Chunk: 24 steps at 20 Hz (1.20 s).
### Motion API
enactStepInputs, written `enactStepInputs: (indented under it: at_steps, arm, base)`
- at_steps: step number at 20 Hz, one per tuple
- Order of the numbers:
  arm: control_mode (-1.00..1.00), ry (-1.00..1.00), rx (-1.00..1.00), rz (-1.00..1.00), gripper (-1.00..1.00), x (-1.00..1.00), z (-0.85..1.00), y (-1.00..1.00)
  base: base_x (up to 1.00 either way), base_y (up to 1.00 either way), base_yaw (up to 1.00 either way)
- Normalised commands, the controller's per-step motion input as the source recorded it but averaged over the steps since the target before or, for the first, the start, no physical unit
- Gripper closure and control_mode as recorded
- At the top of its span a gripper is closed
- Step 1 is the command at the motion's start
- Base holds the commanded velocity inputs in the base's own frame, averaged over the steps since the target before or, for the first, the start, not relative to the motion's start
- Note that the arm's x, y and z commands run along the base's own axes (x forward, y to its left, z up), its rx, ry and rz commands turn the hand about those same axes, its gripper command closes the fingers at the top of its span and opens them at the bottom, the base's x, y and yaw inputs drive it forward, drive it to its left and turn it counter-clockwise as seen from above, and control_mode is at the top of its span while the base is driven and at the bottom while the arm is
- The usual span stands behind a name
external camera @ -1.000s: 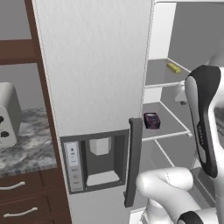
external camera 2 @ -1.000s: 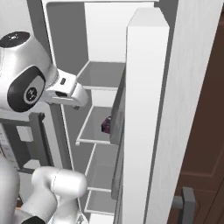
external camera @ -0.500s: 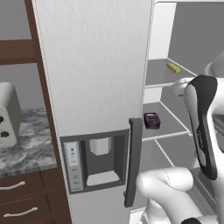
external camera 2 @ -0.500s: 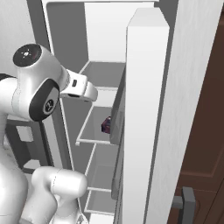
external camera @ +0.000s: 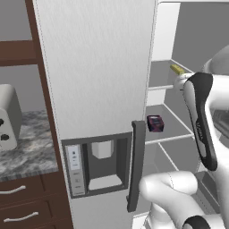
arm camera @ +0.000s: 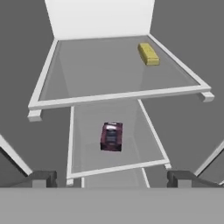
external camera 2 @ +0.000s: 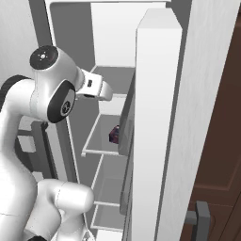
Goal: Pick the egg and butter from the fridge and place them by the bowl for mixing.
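Pincer (arm camera: 112, 178), fingers spread and empty, has pushed nearer the fridge (external camera: 98, 67) shelves, butter (arm camera: 148, 54) lying ahead

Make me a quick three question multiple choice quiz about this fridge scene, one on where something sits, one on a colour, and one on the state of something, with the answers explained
1. Where does the butter lie?
A. On the upper shelf, toward the back
B. On the shelf below, beside the cube
C. On the kitchen counter

2. What colour is the cube on the lower shelf?
A. Bright green
B. Dark purple
C. Orange

3. How do the fingertips of the gripper stand?
A. Closed on the butter
B. Closed on the cube
C. Spread apart, holding nothing

Answers:
1. A, the hand view shows the yellow stick on the upper shelf near the fridge's back wall, one shelf above the cube.
2. B, the cube shows dark purple in the hand view and the left base view.
3. C, the two tips rise at opposite sides of the hand view with nothing between them.
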Motion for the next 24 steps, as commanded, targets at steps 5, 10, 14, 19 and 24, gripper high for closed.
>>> enactStepInputs:
  at_steps: [5, 10, 14, 19, 24]
  arm:
    - [-1.0, 0.0, 0.0, 0.0, -1.0, 0.43, 0.03, -0.22]
    - [-1.0, 0.0, 0.0, 0.0, -1.0, 0.5, 0.0, -0.2]
    - [-1.0, 0.0, 0.0, -0.02, -1.0, 0.42, 0.0, -0.15]
    - [-1.0, 0.0, 0.0, -0.07, -1.0, 0.4, 0.0, -0.09]
    - [-1.0, 0.0, 0.01, -0.04, -1.0, 0.37, -0.06, -0.25]
  base:
    - [0.0, 0.0, 0.0]
    - [0.0, 0.0, 0.0]
    - [0.0, 0.0, 0.0]
    - [0.0, 0.0, 0.0]
    - [0.0, 0.0, 0.0]
